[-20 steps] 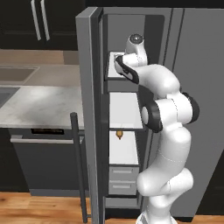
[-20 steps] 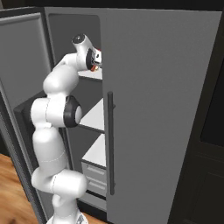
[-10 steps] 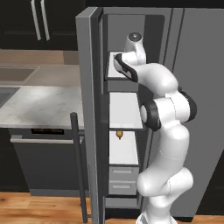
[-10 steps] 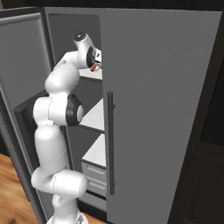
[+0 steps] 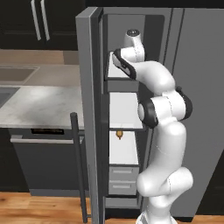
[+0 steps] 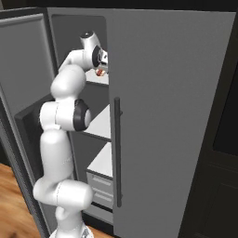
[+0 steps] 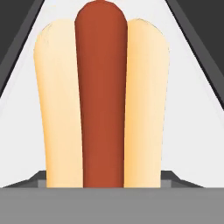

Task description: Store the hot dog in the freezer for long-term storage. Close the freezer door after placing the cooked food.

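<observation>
Hot dog (image 7: 102, 100) runs straight up the middle of the hand view, lengthwise away from the gripper (image 6: 101, 68); can't tell if the fingers are clamped on it.

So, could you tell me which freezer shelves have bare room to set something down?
The middle white shelf is bare. The shelf below is free in front of the small orange-brown item at its back. The top shelf is crowded by the hand and the hot dog.

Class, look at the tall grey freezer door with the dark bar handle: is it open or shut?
Open. The tall grey freezer door stands swung outward, baring the white shelves and pale grey drawers inside.
</observation>
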